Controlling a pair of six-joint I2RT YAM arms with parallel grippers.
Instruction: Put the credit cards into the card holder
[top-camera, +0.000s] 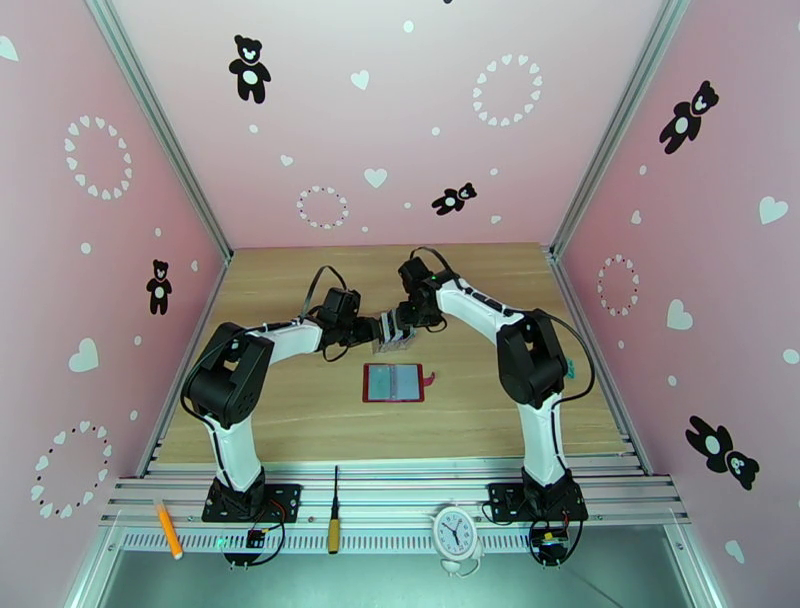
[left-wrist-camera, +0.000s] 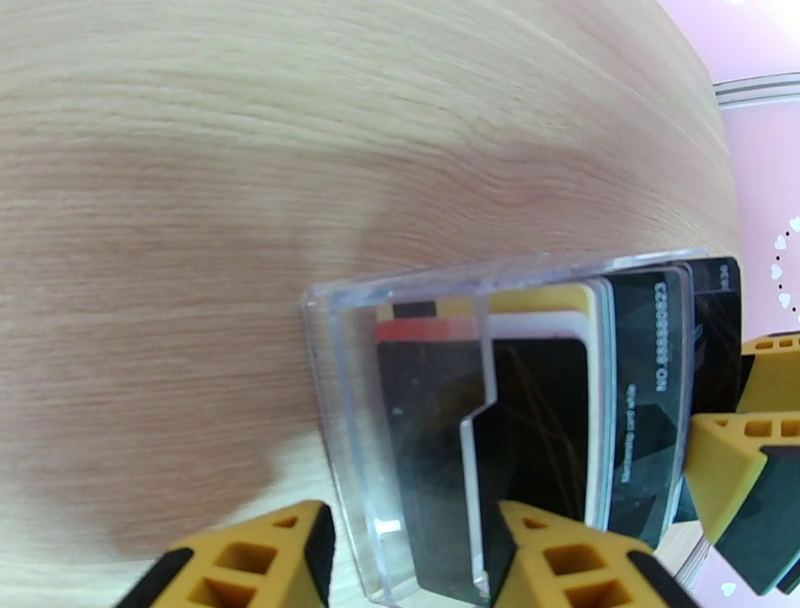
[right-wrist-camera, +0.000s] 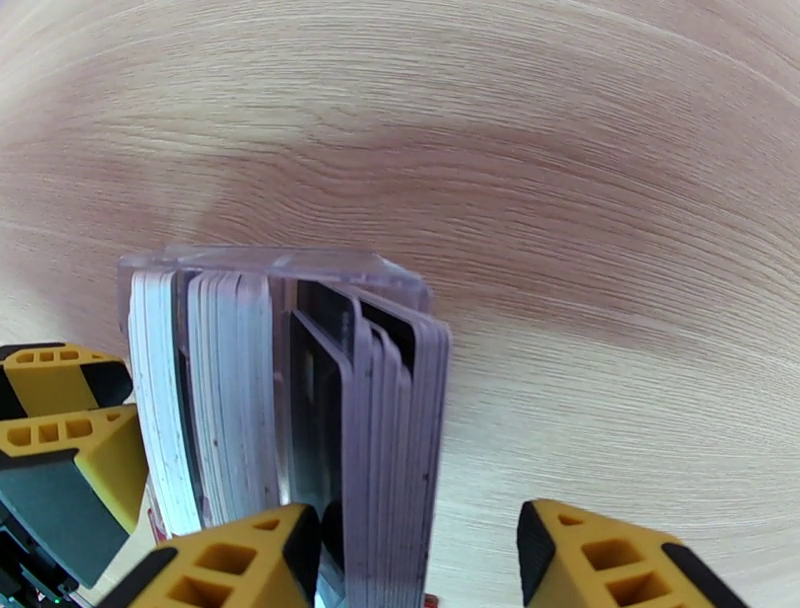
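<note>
Tabletop (top-camera: 290, 425): right gripper (right-wrist-camera: 415, 525) open-fingered around credit cards (right-wrist-camera: 235, 380); left gripper (left-wrist-camera: 410, 520), cannot tell.

Count: 2 arms, i.e. left arm (top-camera: 240, 375) and right arm (top-camera: 525, 360); 1 red card holder (top-camera: 394, 383); 1 clear rack (top-camera: 393, 338); cards (right-wrist-camera: 230, 390) in rack, packed edge-on in 3 bunches, well over 5, exact no. can't tell; 1 orange pen (top-camera: 168, 529); 1 screwdriver (top-camera: 334, 512); 1 clock (top-camera: 455, 530).
</note>
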